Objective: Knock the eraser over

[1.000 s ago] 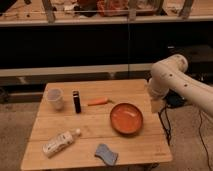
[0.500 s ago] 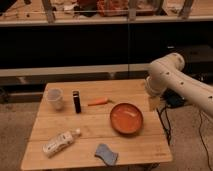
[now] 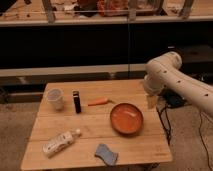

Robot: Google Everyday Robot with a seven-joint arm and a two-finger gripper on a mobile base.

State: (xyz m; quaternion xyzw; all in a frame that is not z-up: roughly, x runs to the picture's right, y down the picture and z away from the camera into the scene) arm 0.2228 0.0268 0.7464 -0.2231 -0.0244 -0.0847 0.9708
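Note:
The eraser (image 3: 77, 102) is a slim black block standing upright on the wooden table (image 3: 90, 130), just right of the clear plastic cup (image 3: 55, 98). The white arm (image 3: 167, 77) reaches in from the right. My gripper (image 3: 152, 103) hangs at the arm's end over the table's right edge, behind the orange bowl (image 3: 126, 118). It is far to the right of the eraser and not touching it.
A thin orange stick (image 3: 98, 102) lies between the eraser and the bowl. A white bottle (image 3: 60, 142) lies on its side at the front left. A blue-grey cloth piece (image 3: 106, 154) lies at the front edge. Dark shelving stands behind the table.
The arm and gripper have shifted slightly to the left, toward the table. The eraser and the other objects have not moved.

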